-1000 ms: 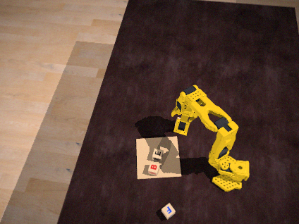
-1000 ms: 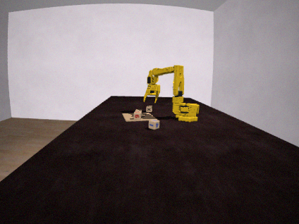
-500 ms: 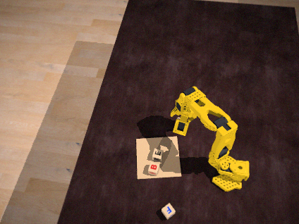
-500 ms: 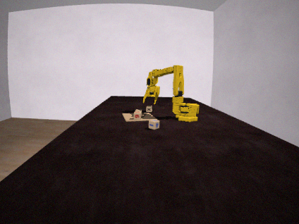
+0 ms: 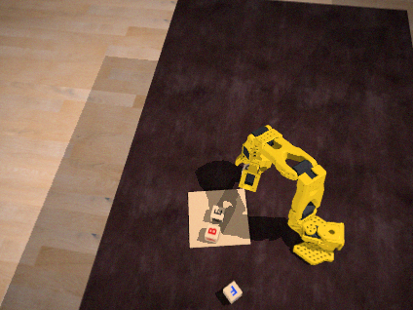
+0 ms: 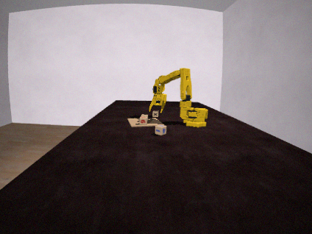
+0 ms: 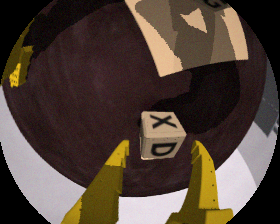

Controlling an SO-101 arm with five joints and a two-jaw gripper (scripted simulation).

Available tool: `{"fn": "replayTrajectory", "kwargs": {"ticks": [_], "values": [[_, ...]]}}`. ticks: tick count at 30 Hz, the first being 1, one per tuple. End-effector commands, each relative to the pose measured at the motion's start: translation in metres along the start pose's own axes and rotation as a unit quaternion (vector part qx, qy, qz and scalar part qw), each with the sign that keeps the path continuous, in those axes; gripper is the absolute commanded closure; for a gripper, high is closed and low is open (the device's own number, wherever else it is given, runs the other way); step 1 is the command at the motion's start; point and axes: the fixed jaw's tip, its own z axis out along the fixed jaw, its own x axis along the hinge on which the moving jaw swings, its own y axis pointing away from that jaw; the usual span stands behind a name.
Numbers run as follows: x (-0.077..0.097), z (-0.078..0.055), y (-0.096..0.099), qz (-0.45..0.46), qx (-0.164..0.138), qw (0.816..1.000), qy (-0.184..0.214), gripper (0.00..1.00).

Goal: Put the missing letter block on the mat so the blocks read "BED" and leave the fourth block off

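A tan mat (image 5: 200, 203) (image 6: 132, 121) (image 7: 156, 41) lies on the dark table. On it stand a block with a red B (image 5: 211, 233) (image 6: 143, 120) and, beside it, a block with a black E (image 5: 220, 213). A third block (image 7: 161, 135) (image 6: 156, 113) rests on the table off the mat. It shows an X on one face and a D on the face toward my fingers. My gripper (image 7: 160, 148) (image 6: 157, 109) (image 5: 247, 180) hangs just over this block, open. Its fingers stand on either side of the block with gaps to it. In the top view the arm hides this block.
A fourth block with a blue letter (image 5: 232, 291) (image 6: 160, 129) lies on the table off the mat, toward its front edge. The arm's yellow base (image 5: 319, 244) (image 6: 194, 117) stands to the right of the mat. A wooden floor lies beyond the table's left edge.
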Motion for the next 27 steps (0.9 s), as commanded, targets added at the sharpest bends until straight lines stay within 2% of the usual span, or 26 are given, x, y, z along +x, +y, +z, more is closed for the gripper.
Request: {"fn": "replayTrajectory", "kwargs": {"ticks": [1,27], "values": [[0.0083,-0.0100,-0.0093,0.000,0.040,0.999,0.029,0.65],[0.0082,-0.0063,-0.0108,0.000,0.040,0.999,0.029,0.68]]}}
